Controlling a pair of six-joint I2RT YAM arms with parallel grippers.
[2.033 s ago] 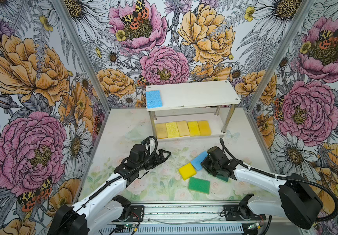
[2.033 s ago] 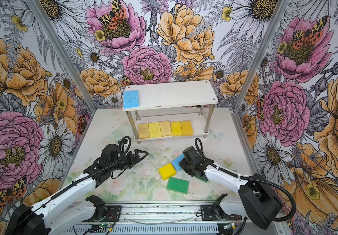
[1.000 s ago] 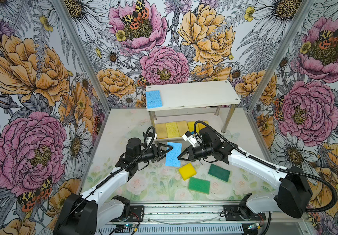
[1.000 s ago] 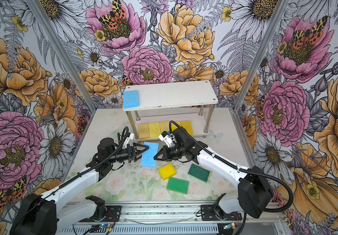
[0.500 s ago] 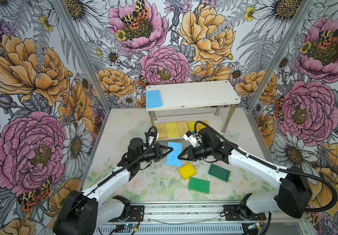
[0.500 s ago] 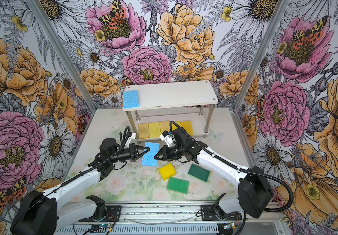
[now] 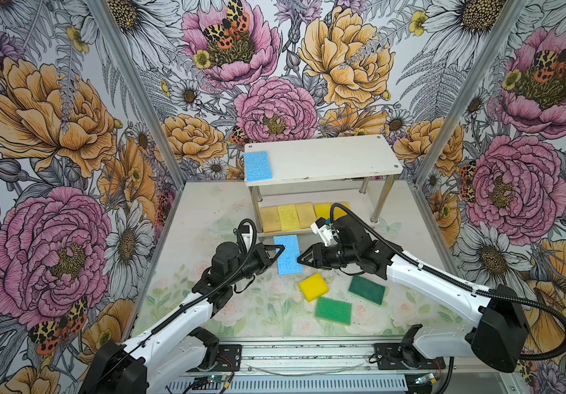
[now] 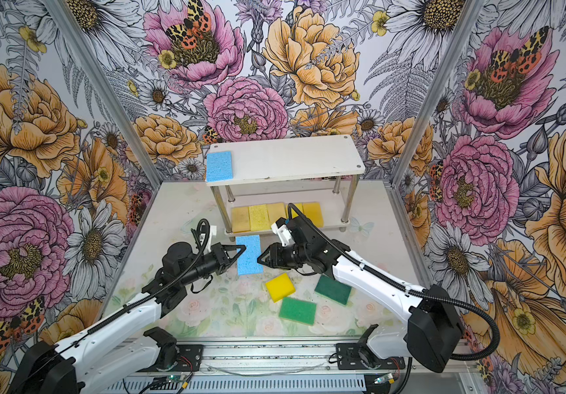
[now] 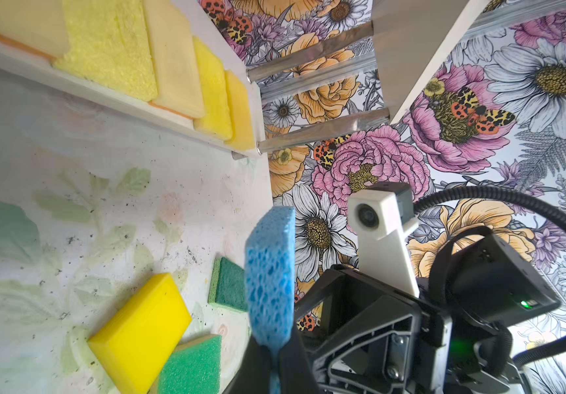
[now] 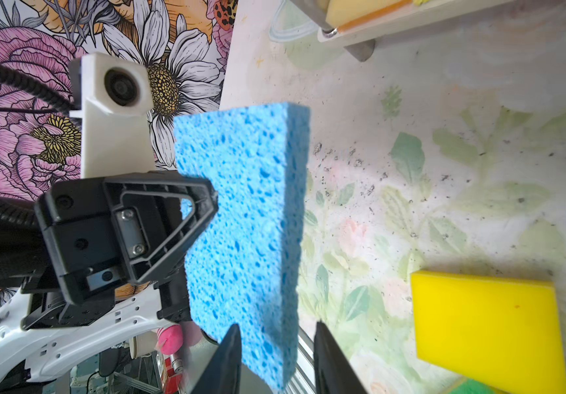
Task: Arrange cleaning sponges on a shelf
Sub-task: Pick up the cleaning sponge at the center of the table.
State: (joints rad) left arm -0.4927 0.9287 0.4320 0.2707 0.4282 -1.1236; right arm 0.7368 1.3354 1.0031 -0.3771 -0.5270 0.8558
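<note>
No legible text, label, brand, number or sign in any view. Blue sponge (image 10: 247, 211), shelf (image 7: 322, 160), wrist camera housing (image 9: 377, 218): plain, unmarked. Wallpaper (image 7: 53, 112): flower and moth print only, no lettering.

The left arm (image 7: 186, 312) and right arm (image 7: 428, 274) wear glossy white shells between bulky black joint housings, each trailing a black ribbed cable (image 9: 500, 193). The left tool (image 7: 280, 250) and right tool (image 7: 301, 258) are black plastic with hollow triangular fingers (image 10: 159, 187) and silver screws (image 10: 127, 215). A white camera block (image 9: 380, 232) tops each wrist.
</note>
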